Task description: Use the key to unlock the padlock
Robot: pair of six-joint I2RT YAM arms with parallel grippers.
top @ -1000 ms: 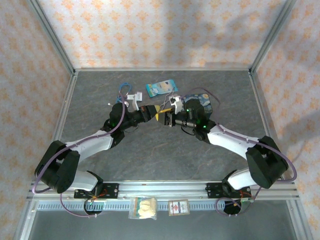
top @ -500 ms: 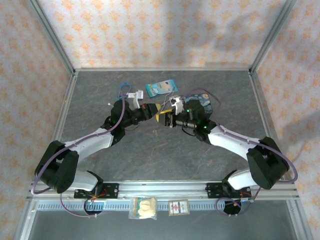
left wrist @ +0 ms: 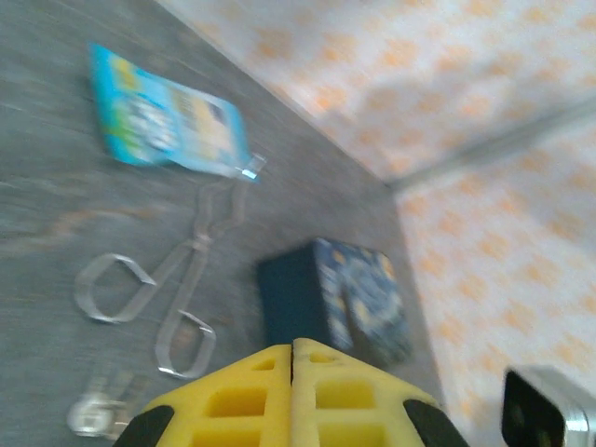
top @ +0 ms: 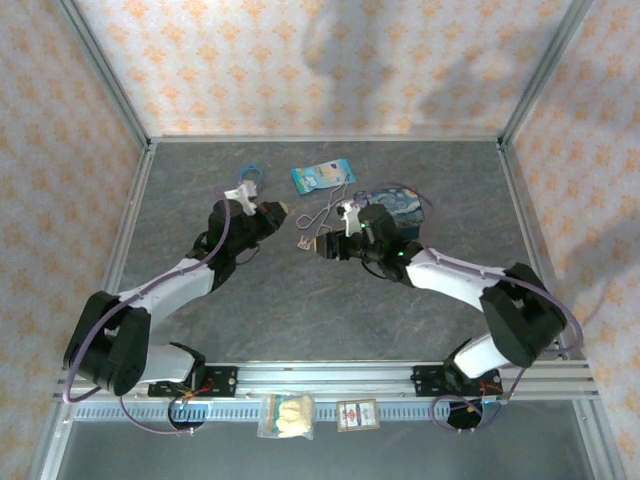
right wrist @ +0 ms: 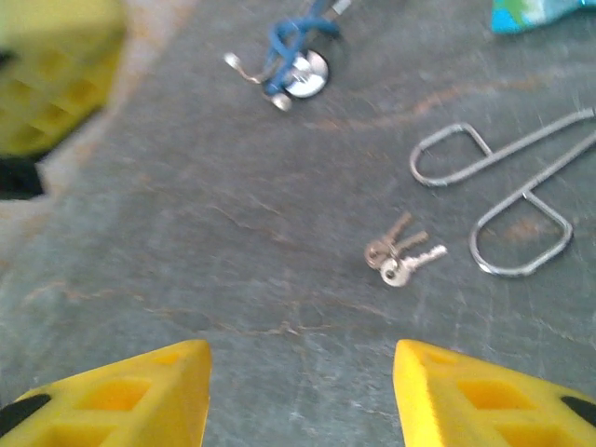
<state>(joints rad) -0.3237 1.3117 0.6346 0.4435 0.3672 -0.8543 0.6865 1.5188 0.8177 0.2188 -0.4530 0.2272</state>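
Robot table scene, seen from above and from both wrists. The key [right wrist: 408, 265], a tiny pale silver sliver, lies flat on the grey table [right wrist: 233, 233] just beside the ring-handle end of the forceps [right wrist: 524, 193], bunched with other small keys [right wrist: 385, 244]. Its long axis runs toward the forceps: the blade tip aims at the nearer handle loop, and the round head sits at the end away from the forceps.

The right gripper [right wrist: 300, 352] hangs near the forceps with its yellow fingers spread wide and nothing between them. The key lies between this gripper and the forceps. The left gripper [left wrist: 293, 346], also on the handle side of the forceps, has its fingers pressed together along a thin seam, and no object can be seen between them.

Judging by looks, the key is light, stiff, thin and slick (bare metal on a hard surface), so it would likely skate or tip rather than lift cleanly. The head is the sensible place to pinch, across its flat faces, leaving the blade free. The bunched keys would probably dangle along with it.
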